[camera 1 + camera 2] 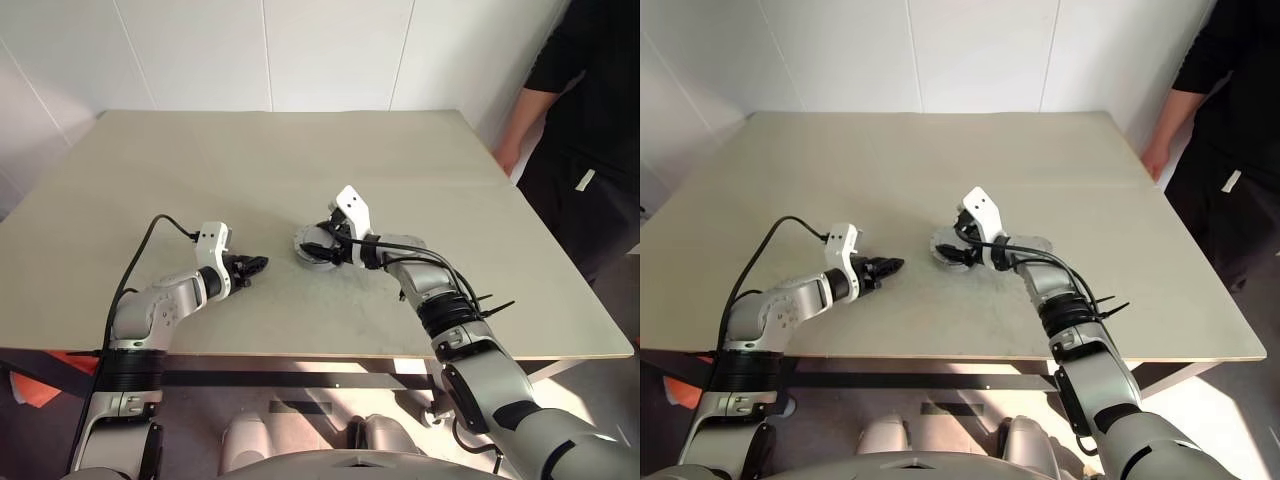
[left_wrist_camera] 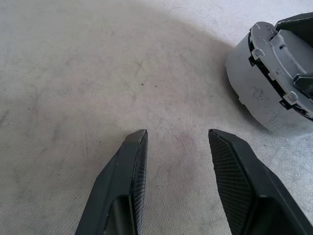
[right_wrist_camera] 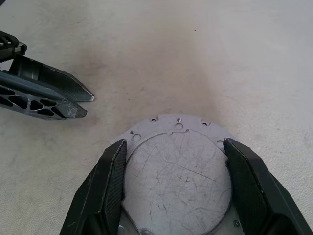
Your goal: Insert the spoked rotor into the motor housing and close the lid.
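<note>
The motor housing (image 1: pixel 316 247) sits on the pale surface (image 1: pixel 250 170) near its middle, and it serves as the landmark here. From the left wrist view it (image 2: pixel 266 93) reads as a squat grey drum with a stepped edge. From the right wrist view its top (image 3: pixel 177 171) is a flat, scratched grey disc inside a wider flange with small holes around the rim; whether that disc is the lid or the housing's own face cannot be told.

The right claw (image 1: pixel 322 249) straddles the housing, its two black fingers (image 3: pixel 110 191) standing wide on either side of the round top. They are pressed against the rim, so the claw is gripping the housing.

The left claw (image 1: pixel 252 266) is to the left of the housing, apart from it, low over the bare surface. Its fingers (image 2: pixel 124 186) are spread partway with nothing between them, and their tips point toward the housing.

A person in black clothing (image 1: pixel 585 110) stands beyond the surface's right edge, well away from the housing, with a hand (image 1: pixel 506 155) hanging near that edge.
</note>
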Tool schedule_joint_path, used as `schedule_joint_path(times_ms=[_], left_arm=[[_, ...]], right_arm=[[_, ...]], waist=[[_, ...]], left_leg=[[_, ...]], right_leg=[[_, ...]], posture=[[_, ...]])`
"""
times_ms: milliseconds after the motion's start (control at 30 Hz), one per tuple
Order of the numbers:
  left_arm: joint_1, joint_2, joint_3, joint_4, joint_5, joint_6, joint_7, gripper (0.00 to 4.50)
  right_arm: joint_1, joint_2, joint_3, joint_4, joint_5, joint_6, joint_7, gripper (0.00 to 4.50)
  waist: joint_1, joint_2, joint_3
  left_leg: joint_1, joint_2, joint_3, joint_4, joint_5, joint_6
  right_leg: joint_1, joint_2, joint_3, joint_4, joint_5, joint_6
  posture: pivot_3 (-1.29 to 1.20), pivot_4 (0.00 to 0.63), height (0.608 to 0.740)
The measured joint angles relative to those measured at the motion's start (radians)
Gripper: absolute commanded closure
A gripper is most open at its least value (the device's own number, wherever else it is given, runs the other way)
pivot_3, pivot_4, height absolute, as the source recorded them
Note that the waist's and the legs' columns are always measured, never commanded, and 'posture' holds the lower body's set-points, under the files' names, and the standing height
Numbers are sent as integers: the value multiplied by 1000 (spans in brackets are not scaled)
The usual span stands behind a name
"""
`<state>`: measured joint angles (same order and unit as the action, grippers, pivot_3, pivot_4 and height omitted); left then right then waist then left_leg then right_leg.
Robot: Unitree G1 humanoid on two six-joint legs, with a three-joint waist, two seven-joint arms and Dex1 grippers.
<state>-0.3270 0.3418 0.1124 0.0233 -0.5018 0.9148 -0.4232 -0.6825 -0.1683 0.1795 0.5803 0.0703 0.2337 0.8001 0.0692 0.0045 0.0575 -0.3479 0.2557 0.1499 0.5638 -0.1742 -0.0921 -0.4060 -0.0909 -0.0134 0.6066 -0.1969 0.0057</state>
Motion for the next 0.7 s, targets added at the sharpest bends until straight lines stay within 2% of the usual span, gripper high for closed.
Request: schedule_joint_path(times_ms=[700], left_arm=[[1,1,-2,-2,1,-1,-5,2410]], right_arm=[[25,-24,0,-68,10,54,49,1481]], waist=[[1,0,0]], left_leg=[[0,0,0,0,0,0]], right_leg=[[0,0,0,0,0,0]], posture=[[0,0,740]])
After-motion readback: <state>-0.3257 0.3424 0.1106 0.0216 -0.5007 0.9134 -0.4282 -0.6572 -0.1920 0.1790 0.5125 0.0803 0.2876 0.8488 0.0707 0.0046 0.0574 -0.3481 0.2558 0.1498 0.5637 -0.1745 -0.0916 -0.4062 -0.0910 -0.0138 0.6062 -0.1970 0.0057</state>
